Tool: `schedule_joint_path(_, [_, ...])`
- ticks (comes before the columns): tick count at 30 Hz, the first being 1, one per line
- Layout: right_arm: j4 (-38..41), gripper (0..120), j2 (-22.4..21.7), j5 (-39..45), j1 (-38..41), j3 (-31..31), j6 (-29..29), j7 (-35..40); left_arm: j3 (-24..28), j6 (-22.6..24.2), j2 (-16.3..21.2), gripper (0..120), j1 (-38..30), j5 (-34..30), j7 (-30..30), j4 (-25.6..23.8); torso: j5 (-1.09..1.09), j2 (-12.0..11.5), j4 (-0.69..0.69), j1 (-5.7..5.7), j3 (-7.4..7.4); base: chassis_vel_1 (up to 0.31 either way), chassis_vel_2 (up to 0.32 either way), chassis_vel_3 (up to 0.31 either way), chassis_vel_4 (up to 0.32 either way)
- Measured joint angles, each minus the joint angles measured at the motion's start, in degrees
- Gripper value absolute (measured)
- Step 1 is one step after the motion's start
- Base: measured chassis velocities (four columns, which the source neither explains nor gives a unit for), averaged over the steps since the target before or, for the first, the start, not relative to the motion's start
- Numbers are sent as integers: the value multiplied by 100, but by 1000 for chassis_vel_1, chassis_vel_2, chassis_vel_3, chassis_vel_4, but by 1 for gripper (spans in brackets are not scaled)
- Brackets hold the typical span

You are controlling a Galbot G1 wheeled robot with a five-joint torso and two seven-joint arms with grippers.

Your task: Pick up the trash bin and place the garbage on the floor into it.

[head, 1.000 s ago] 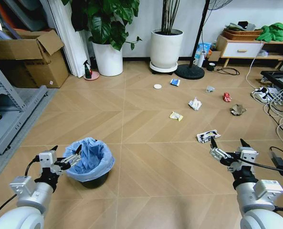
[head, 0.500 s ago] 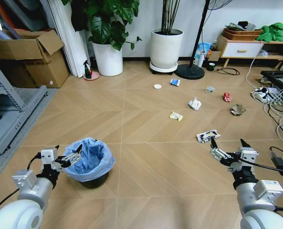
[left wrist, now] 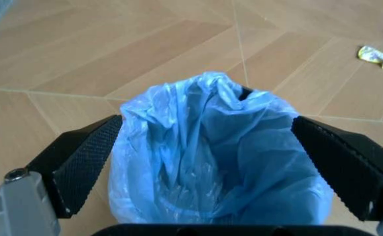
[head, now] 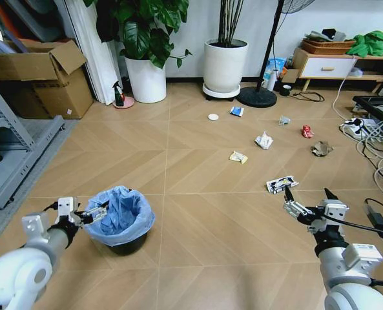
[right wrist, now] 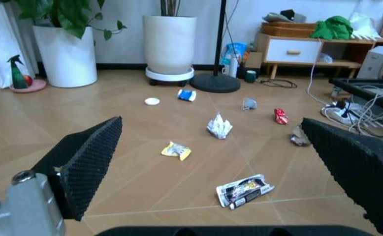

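Note:
The trash bin (head: 121, 221), black with a crinkled light-blue bag, stands on the floor (head: 197, 226) at the near left. My left gripper (head: 82, 213) is open at its left rim; in the left wrist view the fingers (left wrist: 79, 157) flank the bag (left wrist: 218, 162). My right gripper (head: 306, 192) hangs open at the near right, just short of a black-white carton (head: 281, 185). Farther off lie more garbage: a yellow wrapper (head: 238, 156), white crumpled paper (head: 263, 140), a red can (head: 307, 132), brown paper (head: 321, 149), a blue wrapper (head: 237, 111) and a white lid (head: 213, 117).
Two white plant pots (head: 225, 66) and a fan stand (head: 256, 97) line the back wall. A cardboard box (head: 46, 77) and a metal shelf (head: 17, 155) stand at the left. Cables and a power strip (head: 365, 132) sprawl at the right. A green spray bottle (head: 119, 94) stands by the left pot.
My left arm has drawn back to the left and lower, its gripper still over the bin's left rim. The right arm has held still.

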Motion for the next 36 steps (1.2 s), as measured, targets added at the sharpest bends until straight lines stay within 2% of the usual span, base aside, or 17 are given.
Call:
schedule_joint_path(3, [-18, 100, 0, -5, -3, 3, 15, -3, 93, 157, 189, 100, -231, -259, -78, 242, 0, 0, 1, 0, 0, 0, 0, 0, 0])
schedule_joint_path(12, [-69, 100, -12, -30, 5, -43, 19, -5, 540, 178, 459, 100, -892, -310, 48, 906, 0, 0, 0, 0, 0, 0, 0, 0, 0])
schedule_joint_path(15, [-82, 100, -21, -34, -9, -38, 33, -5, 754, 172, 587, 100, -1155, -193, 327, 1350, -1, 0, 1, 0, 0, 0, 0, 0, 0])
schedule_joint_path(22, [-108, 100, -29, -26, -4, -19, 53, 3, 949, 162, 760, 100, -1446, -108, 632, 1900, 0, 0, 2, 0, 0, 0, 0, 0, 0])
schedule_joint_path(36, [-154, 100, 4, -18, -5, -13, 107, 25, 1207, 147, 854, 100, -1677, 30, 987, 2540, 0, 0, 1, 0, 0, 0, 0, 0, 0])
